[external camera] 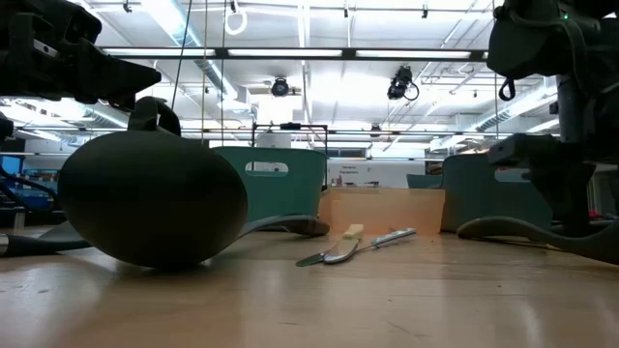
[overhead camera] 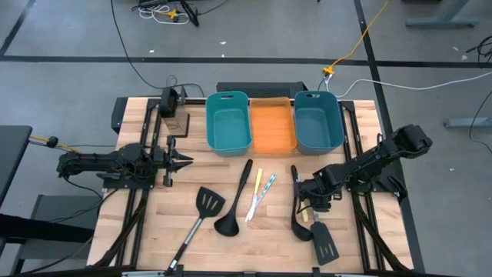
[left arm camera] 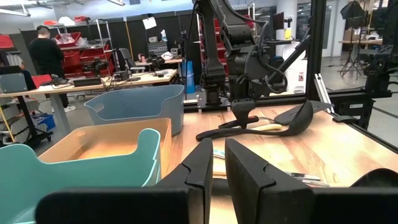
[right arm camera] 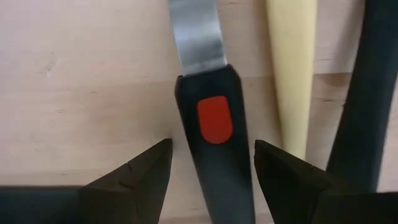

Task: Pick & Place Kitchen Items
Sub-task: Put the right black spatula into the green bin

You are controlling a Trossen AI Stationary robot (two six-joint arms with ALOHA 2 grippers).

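black plastic handle (right arm camera: pixel 214 134), stiff and light, lay between your right pincer's (right arm camera: pixel 211 165) parted fingers; you'd squeeze near its red inlay (right arm camera: pixel 214 119). left pincer (left arm camera: pixel 214 180) sat closed, empty.

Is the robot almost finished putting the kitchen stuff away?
Not yet. All three bins look empty. The right gripper is open around a black handle with a red dot, not gripping it. The left gripper waits, nearly shut and empty. The spatula, ladle and small sticks lie on the table.
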